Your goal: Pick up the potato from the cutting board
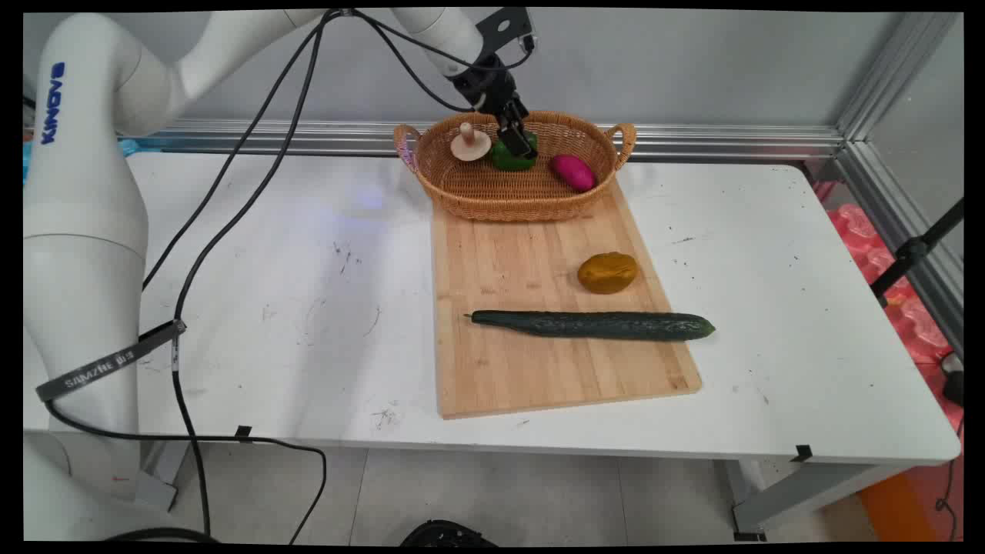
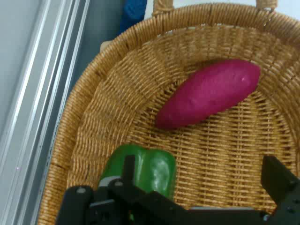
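You have a cutting board (image 1: 539, 308) on the table (image 1: 308, 308), with a basket (image 1: 514, 196) on its far end. In the basket, a mushroom (image 1: 470, 143) lies left, a pepper (image 1: 514, 153) in the middle and a sweet potato (image 1: 572, 171) right. Nearer you on the board lies a potato (image 1: 607, 272), with a cucumber (image 1: 592, 325) lying crosswise in front of it.

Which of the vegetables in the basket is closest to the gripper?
The green pepper, right at the gripper; the mushroom and purple sweet potato lie to either side.

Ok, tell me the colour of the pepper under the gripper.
Green; the pepper shows best in the hand view, beside the gripper.
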{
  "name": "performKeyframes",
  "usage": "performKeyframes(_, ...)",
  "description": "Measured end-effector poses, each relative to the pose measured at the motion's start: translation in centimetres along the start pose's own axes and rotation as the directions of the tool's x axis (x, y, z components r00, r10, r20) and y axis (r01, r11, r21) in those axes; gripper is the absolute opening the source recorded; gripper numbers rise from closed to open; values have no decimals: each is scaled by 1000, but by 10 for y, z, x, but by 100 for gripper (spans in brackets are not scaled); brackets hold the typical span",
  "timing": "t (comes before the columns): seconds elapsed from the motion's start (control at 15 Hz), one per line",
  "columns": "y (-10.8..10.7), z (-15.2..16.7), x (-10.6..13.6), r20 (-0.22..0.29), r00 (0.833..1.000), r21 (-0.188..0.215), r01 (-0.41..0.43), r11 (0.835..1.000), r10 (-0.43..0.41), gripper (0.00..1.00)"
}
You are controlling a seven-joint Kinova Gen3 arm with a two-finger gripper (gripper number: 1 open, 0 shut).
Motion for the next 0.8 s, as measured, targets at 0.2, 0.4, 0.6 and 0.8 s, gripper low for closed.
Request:
performKeyframes(0.2,3,-6,10,-10,1000,6,-5,1000,5,100)
performKeyframes(0.4,10,-18,27,-22,1000,24,-5,1000,6,100)
performKeyframes(0.6,25,-31,56,-51,999,35,4,999,-2,100)
performKeyframes(0.8,50,-41,89,-85,996,25,21,999,-19,100)
